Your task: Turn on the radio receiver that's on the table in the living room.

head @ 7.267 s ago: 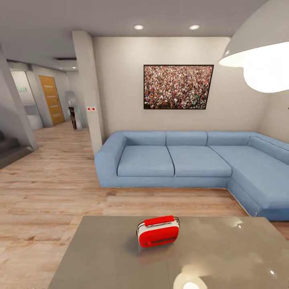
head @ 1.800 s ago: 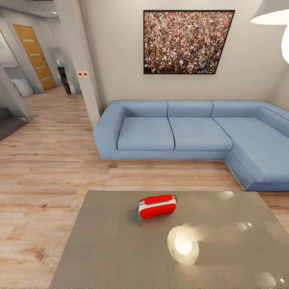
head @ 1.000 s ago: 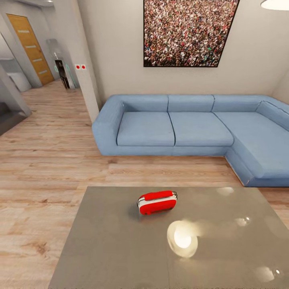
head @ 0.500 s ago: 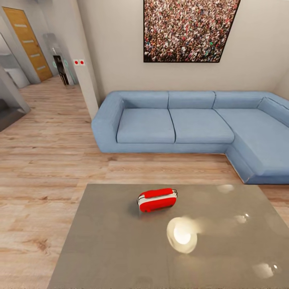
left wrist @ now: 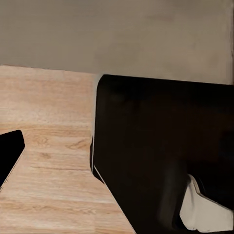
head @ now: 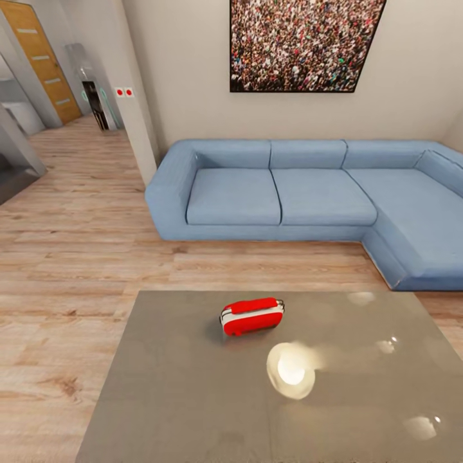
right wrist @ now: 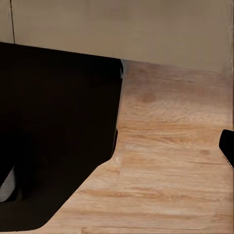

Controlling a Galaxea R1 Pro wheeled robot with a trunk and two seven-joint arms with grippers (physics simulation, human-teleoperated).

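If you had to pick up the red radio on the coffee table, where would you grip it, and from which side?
Probably by the red top handle of the radio receiver, coming from above. It stands upright near the far edge of the table, with the handle facing up along its length and open space all round.

Count: 1 radio receiver (head: 252,316), 1 table (head: 173,399), 1 blue sofa (head: 308,202), 1 framed picture (head: 302,44), 1 wooden door (head: 44,61), 2 red wall switches (head: 124,92).

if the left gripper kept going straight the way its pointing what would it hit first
Most likely the wood floor. The left wrist view looks along the fingers at floor planks beside a large black part of the robot. The fingers themselves aren't clearly visible, so the exact line and depth are uncertain.
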